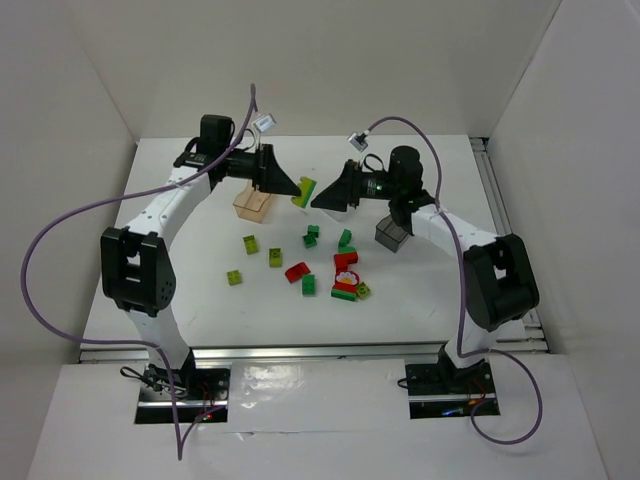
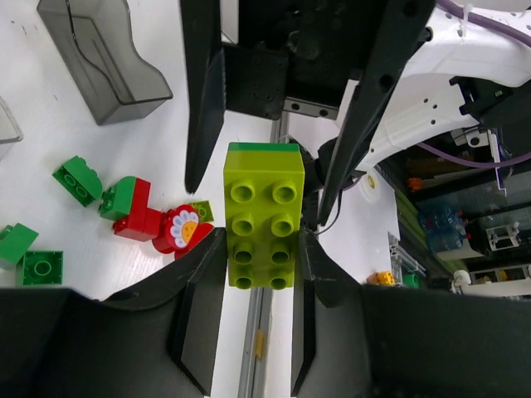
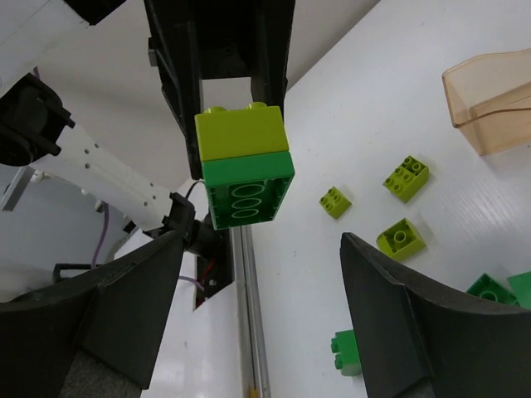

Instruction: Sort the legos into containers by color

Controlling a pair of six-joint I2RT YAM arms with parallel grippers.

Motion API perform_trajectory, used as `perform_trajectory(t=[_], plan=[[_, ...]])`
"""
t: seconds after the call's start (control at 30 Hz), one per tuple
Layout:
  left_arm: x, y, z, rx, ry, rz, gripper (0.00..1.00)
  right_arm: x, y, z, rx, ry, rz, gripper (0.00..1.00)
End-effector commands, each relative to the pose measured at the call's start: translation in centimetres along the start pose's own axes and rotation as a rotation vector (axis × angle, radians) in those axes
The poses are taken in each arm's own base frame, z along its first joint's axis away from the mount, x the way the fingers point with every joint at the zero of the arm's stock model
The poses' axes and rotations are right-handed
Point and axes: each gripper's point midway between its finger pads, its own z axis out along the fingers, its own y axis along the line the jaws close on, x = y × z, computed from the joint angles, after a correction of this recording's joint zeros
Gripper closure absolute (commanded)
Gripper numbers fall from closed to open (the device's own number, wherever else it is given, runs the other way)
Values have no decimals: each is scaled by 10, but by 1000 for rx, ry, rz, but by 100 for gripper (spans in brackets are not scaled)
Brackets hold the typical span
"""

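Your left gripper (image 2: 260,249) clamps a lime brick (image 2: 264,211) stacked on a green brick (image 3: 249,195), aloft just right of the amber tub (image 1: 254,202). Your right gripper (image 3: 261,245) nears the green end, jaws spread wide.

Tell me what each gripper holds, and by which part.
The left gripper pinches a lime brick, stacked on a green brick, by its two long sides at one end. The right gripper stands open, holding nothing.
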Motion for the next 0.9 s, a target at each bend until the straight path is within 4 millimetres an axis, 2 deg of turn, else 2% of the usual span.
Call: perform_trajectory(t=[0.0,0.07,0.27,0.3,0.4,0.43,0.53,0.63,0.67,0.7,0.83,0.87], plan=[[-10,-28,-5,60,-12,97,100,-22,23,12,-78,-20,-91,16],[-7,-27,-5,60,-10,88,100,-18,20,17,-86,-12,-89,20],[-3,-27,-5,59,-8,80,100,-25,25,19,-118,-42,-77,27],[-4,-27,-5,60,-10,88,100,-26,30,22,-129,-40,-86,31],[0,-27,-2,65,-1,79,100,-23,28,22,-133,-29,-79,37],[0,-27,-1,66,-1,79,100,-22,27,22,-130,-25,-71,42],[2,-25,-1,65,1,70,100,-22,27,22,-130,-25,-71,44],[4,-28,2,72,9,62,100,-22,29,22,-139,-22,-80,57],[4,-28,2,72,9,62,100,-22,29,22,-139,-22,-80,63],[4,-28,2,72,9,62,100,-22,29,22,-139,-22,-80,75],[1,-20,4,42,-1,42,100,-22,23,14,-108,-34,-69,93],[0,-19,4,34,-6,41,100,-13,17,13,-99,-25,-45,95]])
